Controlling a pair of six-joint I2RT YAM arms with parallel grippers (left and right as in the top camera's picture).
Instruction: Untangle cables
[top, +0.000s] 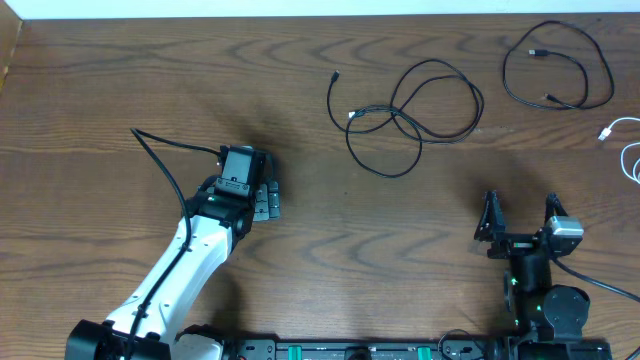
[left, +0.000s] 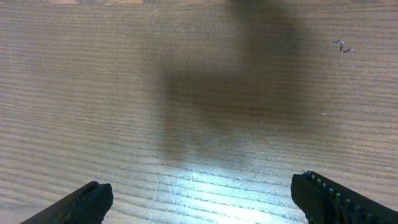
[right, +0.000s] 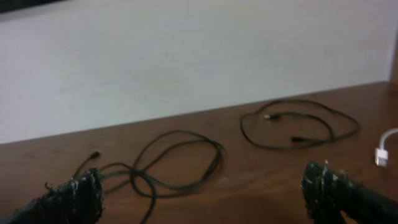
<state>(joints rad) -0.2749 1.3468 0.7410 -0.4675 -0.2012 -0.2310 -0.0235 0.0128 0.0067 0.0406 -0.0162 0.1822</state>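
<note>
l gripper (top: 266, 200) jaws wide, holding nothing, over bare wood table (top: 90, 90), left-centre. r gripper (top: 521, 205) jaws wide, holding nothing, front right. black looped cable (top: 410, 110) centre-back; 2nd black cable (top: 556, 65) back right, apart from 1st; white cable (top: 628, 150) at right edge, partly out of overhead view.

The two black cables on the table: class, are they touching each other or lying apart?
Apart. The overhead view shows bare table between the middle black cable and the right black cable, with no strand bridging them.
</note>
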